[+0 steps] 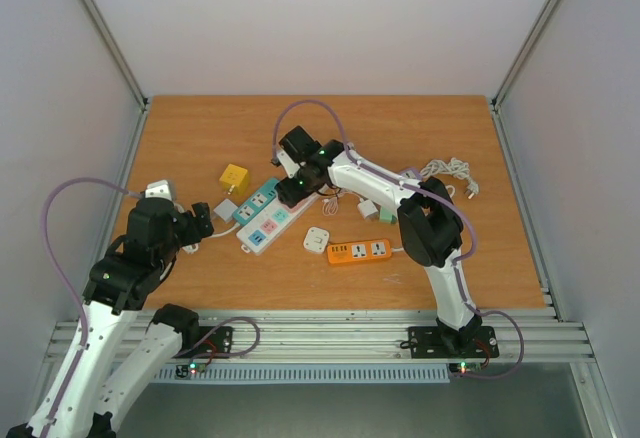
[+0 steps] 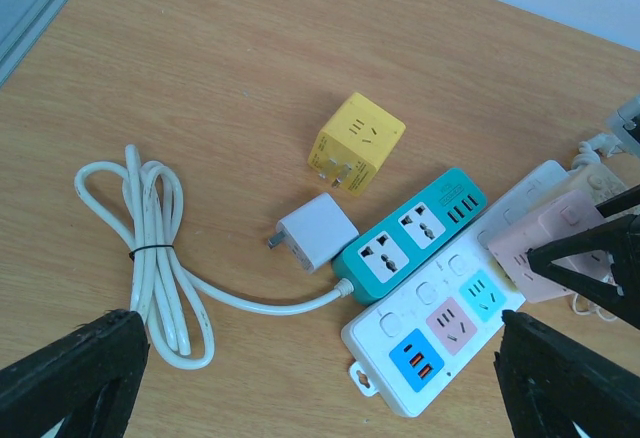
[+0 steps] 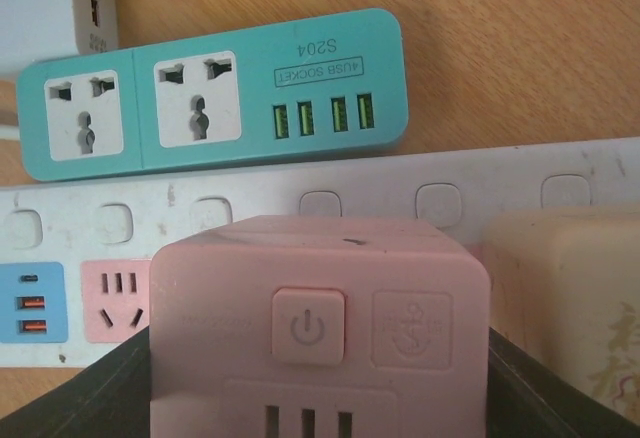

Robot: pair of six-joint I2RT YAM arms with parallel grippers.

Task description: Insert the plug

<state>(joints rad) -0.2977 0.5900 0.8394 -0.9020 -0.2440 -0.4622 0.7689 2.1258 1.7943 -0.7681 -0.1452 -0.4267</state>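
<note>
A pink cube plug (image 3: 318, 328) with a power button is clamped in my right gripper (image 3: 320, 398). It sits over the white power strip (image 3: 250, 208), next to a beige cube (image 3: 570, 298) on the same strip. Whether its pins are in a socket is hidden. In the top view my right gripper (image 1: 295, 186) is over the strip (image 1: 268, 223). My left gripper (image 2: 320, 388) is open and empty, to the left of the strip; it shows at the left in the top view (image 1: 205, 213). The pink plug also shows in the left wrist view (image 2: 555, 243).
A teal power strip (image 2: 410, 233) lies along the white one, its white cable coiled (image 2: 150, 248) at the left. A white charger (image 2: 316, 232) and a yellow cube adapter (image 2: 356, 144) lie beside it. An orange strip (image 1: 358, 251), a small white adapter (image 1: 317, 241) and a white cord (image 1: 450, 170) lie to the right.
</note>
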